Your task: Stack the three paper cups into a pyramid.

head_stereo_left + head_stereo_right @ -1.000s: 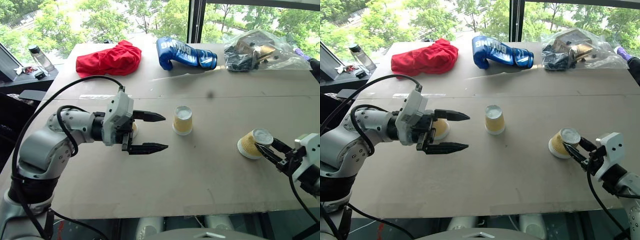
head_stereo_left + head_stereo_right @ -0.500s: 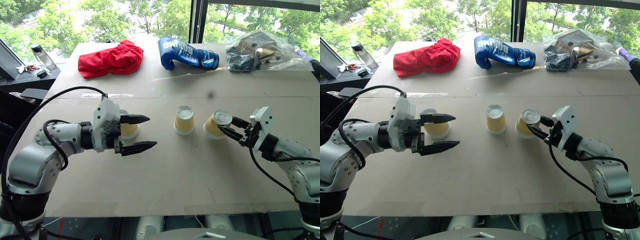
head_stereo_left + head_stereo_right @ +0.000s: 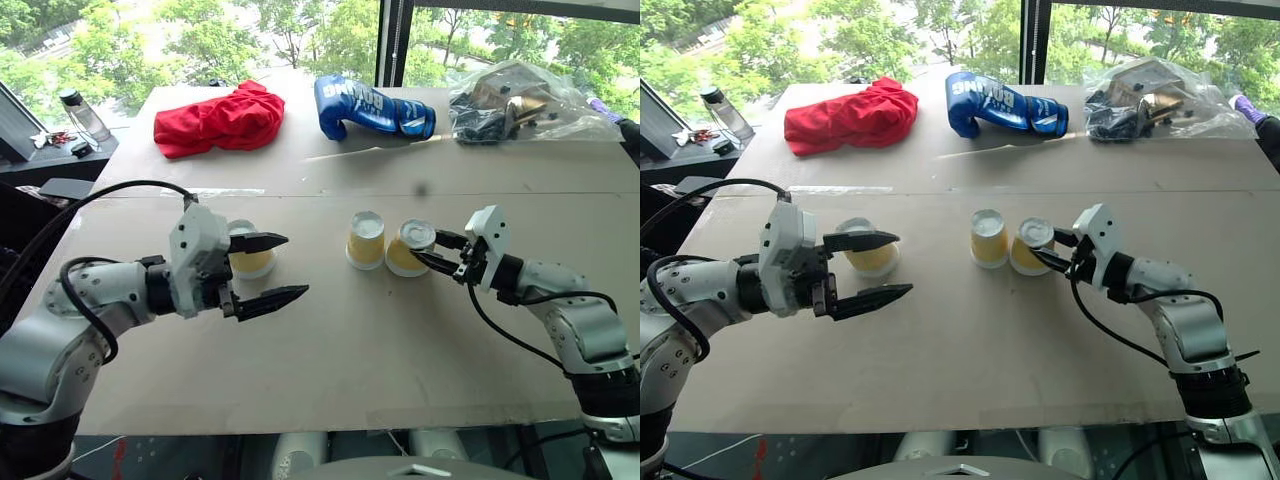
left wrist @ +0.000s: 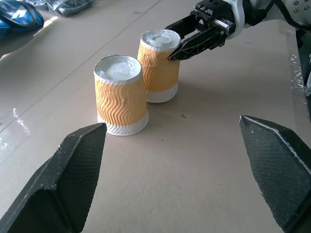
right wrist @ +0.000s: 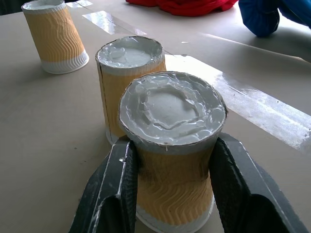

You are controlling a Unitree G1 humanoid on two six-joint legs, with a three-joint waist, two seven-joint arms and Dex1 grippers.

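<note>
Three yellow-tan ribbed paper cups stand upside down on the brown table (image 3: 400, 350). My right gripper (image 3: 432, 250) is shut on the right cup (image 3: 406, 250), which leans slightly and stands right beside the middle cup (image 3: 366, 240). In the right wrist view the fingers (image 5: 114, 184) clamp this cup (image 5: 172, 145) on both sides, with the middle cup (image 5: 129, 68) just behind it. The third cup (image 3: 250, 257) stands apart on the left, just behind my left gripper (image 3: 296, 265), which is open and empty and points toward the other two cups (image 4: 121, 94).
At the table's far side lie a red cloth (image 3: 218, 118), a blue boxing glove (image 3: 372, 108) and a clear plastic bag of dark items (image 3: 520, 100). A bottle (image 3: 82, 115) stands on a ledge beyond the table's left edge.
My right gripper carried its cup from the table's right side leftward, up beside the middle cup. The left gripper drew back a little to the left, staying open.
</note>
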